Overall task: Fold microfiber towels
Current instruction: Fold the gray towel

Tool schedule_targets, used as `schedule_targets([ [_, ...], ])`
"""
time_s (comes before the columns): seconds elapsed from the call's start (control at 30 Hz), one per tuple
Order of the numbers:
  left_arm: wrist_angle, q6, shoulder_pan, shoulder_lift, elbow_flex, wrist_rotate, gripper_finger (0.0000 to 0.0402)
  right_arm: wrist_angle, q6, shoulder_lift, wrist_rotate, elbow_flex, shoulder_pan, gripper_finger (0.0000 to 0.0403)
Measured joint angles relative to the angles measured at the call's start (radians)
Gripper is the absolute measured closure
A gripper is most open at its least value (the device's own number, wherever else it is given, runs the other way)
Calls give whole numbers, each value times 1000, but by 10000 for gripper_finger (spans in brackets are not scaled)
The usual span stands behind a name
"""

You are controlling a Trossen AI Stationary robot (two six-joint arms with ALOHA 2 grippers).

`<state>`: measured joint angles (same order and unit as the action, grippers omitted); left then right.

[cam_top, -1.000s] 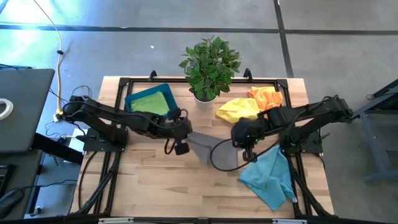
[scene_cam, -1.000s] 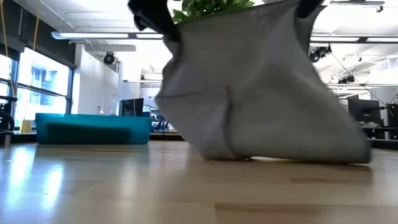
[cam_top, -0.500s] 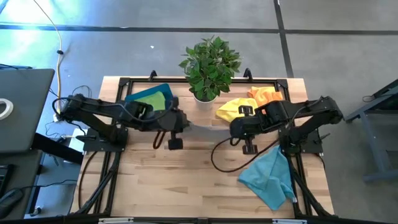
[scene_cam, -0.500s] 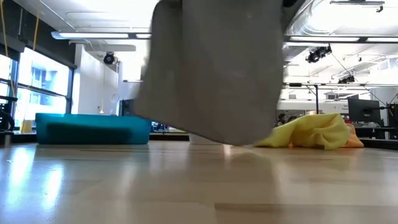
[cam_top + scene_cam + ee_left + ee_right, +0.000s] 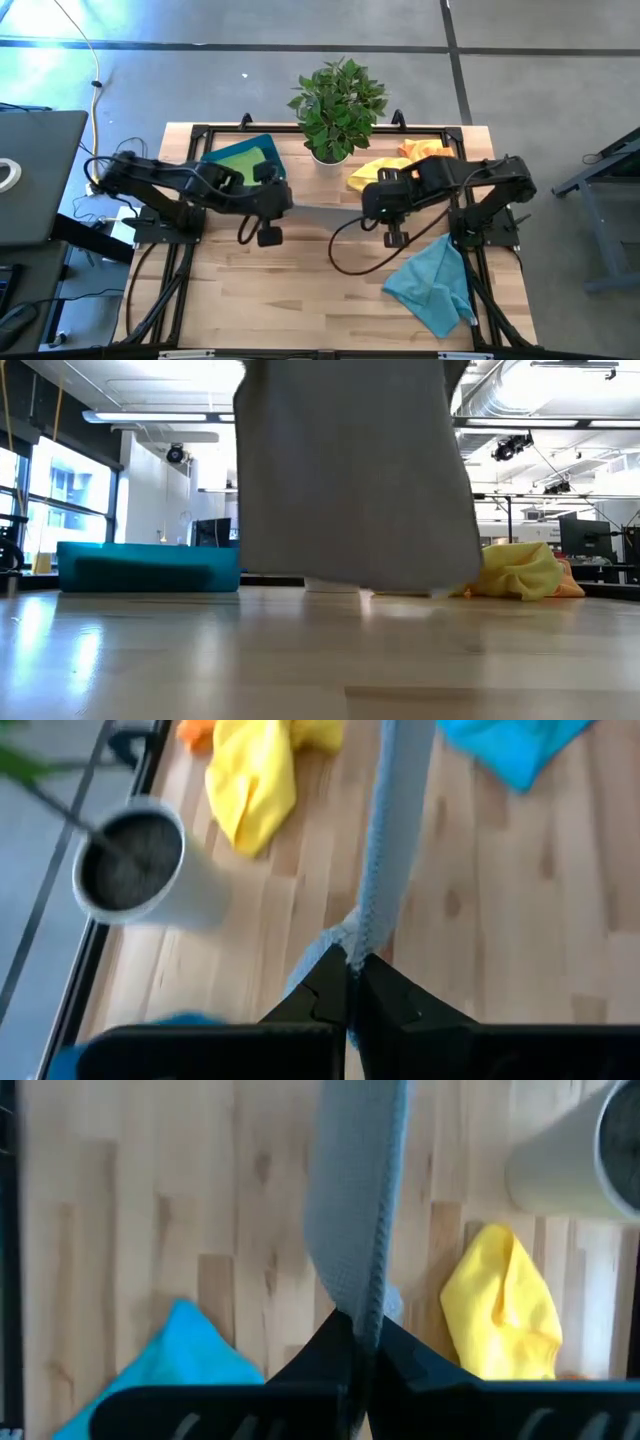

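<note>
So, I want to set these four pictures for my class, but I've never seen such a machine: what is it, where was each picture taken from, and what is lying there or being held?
It is a robot with two dark jointed arms at a pale wooden table. One picture looks straight down, one looks level across the tabletop, and two come from cameras on the arms' wrists.

The left gripper and the right gripper are both shut on one soft grey microfiber towel, stretched between them and hanging like a curtain, its lower edge near the tabletop.

On the table lie a crumpled yellow towel, an orange towel, a teal-blue towel, a rigid blue tray holding a lime green towel, and a leafy potted plant.
</note>
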<state>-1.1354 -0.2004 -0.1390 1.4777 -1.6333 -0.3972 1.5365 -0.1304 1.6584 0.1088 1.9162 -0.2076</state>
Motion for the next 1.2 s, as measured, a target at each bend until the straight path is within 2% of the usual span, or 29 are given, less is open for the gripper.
schedule_targets([
  [0.17,-123,-36,1,41,0,-9,402,5,0,10,3,-89,24,403],
  [0.3,-182,-28,2,87,0,-56,401,2,17,14,35,-142,33,403],
  [0.5,-205,31,35,129,1,-197,401,-14,84,13,202,-157,45,403],
  [0.7,-214,47,79,123,0,-313,401,-17,166,13,424,-157,58,403],
  [0.87,-230,47,82,106,0,-341,401,-24,210,13,548,-157,57,403],
  [1.0,-259,21,48,114,0,-317,401,-30,185,13,520,-157,57,403],
  [1.2,-236,-53,-12,177,0,-82,401,-31,131,63,262,-158,50,403],
])
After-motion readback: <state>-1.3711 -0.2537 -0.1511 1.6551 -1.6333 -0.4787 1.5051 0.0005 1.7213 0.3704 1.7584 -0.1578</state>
